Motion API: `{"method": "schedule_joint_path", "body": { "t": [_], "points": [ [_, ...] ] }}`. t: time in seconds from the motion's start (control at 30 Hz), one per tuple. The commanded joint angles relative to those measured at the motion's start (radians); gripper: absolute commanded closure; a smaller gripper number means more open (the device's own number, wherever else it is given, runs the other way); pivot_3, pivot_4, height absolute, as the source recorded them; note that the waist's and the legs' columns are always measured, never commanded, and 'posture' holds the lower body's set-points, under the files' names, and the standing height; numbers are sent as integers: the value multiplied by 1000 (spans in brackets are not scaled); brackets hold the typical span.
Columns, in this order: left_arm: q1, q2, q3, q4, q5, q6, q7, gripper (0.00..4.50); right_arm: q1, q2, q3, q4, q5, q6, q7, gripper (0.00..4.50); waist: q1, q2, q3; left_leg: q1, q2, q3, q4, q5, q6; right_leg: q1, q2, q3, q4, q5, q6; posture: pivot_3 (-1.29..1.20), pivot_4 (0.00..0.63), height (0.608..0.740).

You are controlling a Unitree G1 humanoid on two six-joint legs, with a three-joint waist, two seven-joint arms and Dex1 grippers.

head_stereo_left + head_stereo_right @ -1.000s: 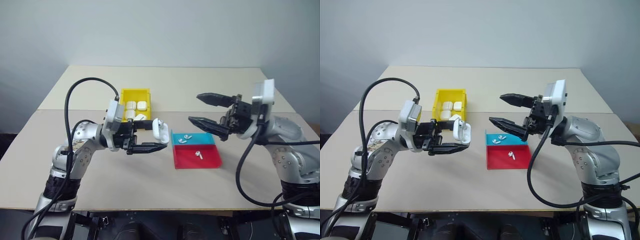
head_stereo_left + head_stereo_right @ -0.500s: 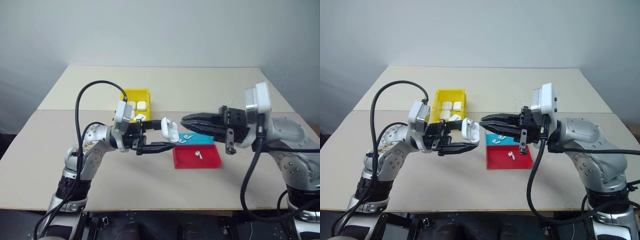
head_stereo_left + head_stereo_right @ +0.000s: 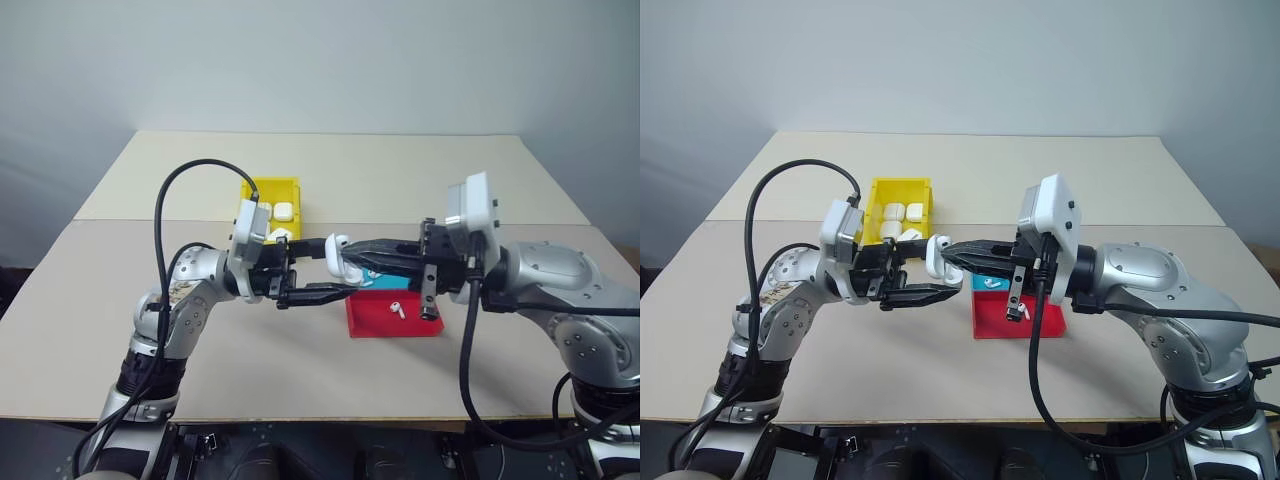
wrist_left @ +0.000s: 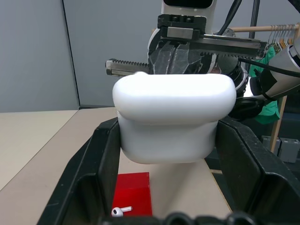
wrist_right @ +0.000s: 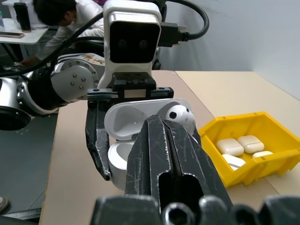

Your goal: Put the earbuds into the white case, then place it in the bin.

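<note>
The white case [image 3: 338,256] is seen in the left eye view held clear of the table [image 3: 250,350], clamped between the fingers of the left gripper [image 3: 335,275], with the right gripper [image 3: 362,258] brought in from the right until its closed tips meet the open case; a second earlier those fingers stood wide apart and well off to the right. In the right eye view the yellow bin [image 3: 902,190], with other white cases inside, is found behind the held case, and loose earbuds [image 3: 989,283] lie on the teal-and-red tray [image 3: 1025,321]. In the left wrist view the case is shown seated between the two black fingers. In the right wrist view the lid is seen open with an earbud [image 5: 177,113] at the case mouth beside the shut fingertips; whether it is pinched cannot be told. An insertion is judged under way; binning is not yet done.
</note>
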Motion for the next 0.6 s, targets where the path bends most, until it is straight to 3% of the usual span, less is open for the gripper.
{"method": "schedule_joint_path", "body": {
  "t": [0.03, 0.6],
  "points": [
    [-17, -4, 3, -20, -10, -14, -3, 1724, -28, -1, -6, -32, 16, 17, -10, 4473, 0, 0, 0, 0, 0, 0, 0, 0, 0, 0, 0, 0, 0, 0, 0, 0, 150, 740],
    [-8, -1, 12, -32, -15, -21, -3, 1724, 15, -46, -46, -31, 13, 3, 42, 4473, 0, 0, 0, 0, 0, 0, 0, 0, 0, 0, 0, 0, 0, 0, 0, 0, 150, 740]
  ]
}}
